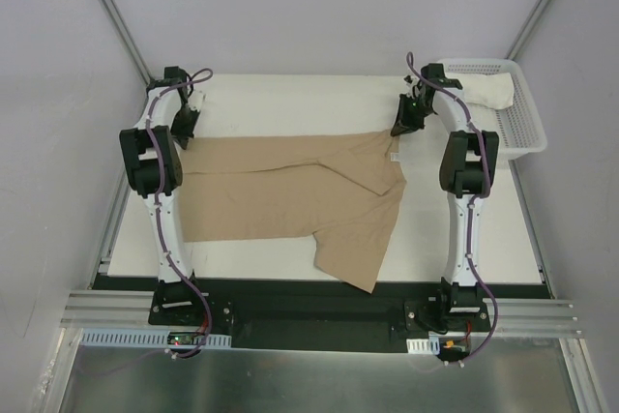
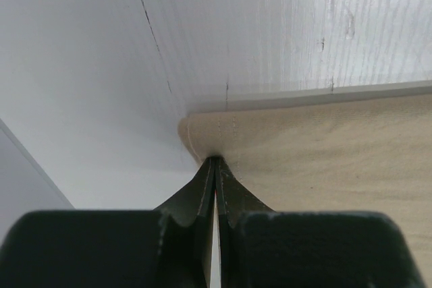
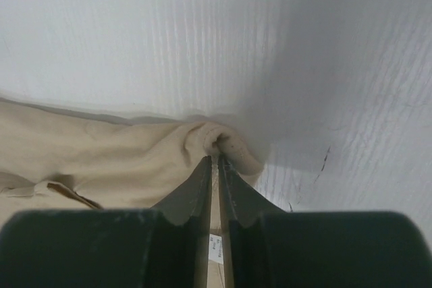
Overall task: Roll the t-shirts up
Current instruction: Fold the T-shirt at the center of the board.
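Lying spread across the white tabletop [image 1: 290, 94], a plain tan cloth t-shirt [image 1: 280, 195] stretches between both arms, one sleeve trailing toward the near edge. The left black two-finger gripper [image 2: 214, 163] has its jaws pressed together on the shirt's far left corner — the right black gripper [image 3: 216, 160] likewise pinches a bunched fold at the far right edge. A plain white cloth t-shirt [image 1: 484, 92] sits in a white plastic mesh basket [image 1: 522, 137] at the far right.

white table [image 1: 290, 103]: tan t-shirt [image 1: 280, 191] spread flat, mesh basket [image 1: 527, 142] far right
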Controlling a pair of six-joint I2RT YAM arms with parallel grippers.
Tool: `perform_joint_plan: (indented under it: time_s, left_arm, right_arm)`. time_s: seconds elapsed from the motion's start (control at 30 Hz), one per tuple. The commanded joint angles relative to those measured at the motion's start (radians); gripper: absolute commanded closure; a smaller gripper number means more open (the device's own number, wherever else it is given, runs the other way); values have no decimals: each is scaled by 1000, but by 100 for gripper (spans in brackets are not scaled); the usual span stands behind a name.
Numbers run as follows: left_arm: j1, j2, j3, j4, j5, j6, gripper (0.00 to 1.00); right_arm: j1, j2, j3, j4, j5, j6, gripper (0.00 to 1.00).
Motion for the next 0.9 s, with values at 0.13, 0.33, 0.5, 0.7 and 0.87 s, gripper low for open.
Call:
perform_joint_plan:
  time_s: [0.13, 0.33, 0.5, 0.7, 0.87]
  left_arm:
    - [-4, 233, 425, -175, -5, 8, 100]
    - [-12, 140, 455, -163, 59, -44, 100]
    - [-48, -39, 412, -161, 98, -92, 76]
    - [-68, -197, 337, -164, 127, -127, 47]
    - [-72, -291, 224, -178, 304, -115, 46]
  right_arm:
    - [-20, 26, 78, -22, 3, 35, 84]
    - [-20, -41, 92, 34, -49, -12, 86]
    - [5, -164, 63, 44, -80, -101, 74]
    - [82, -325, -167, 85, -77, -276, 66]
    - [155, -351, -270, 97, -96, -347, 65]
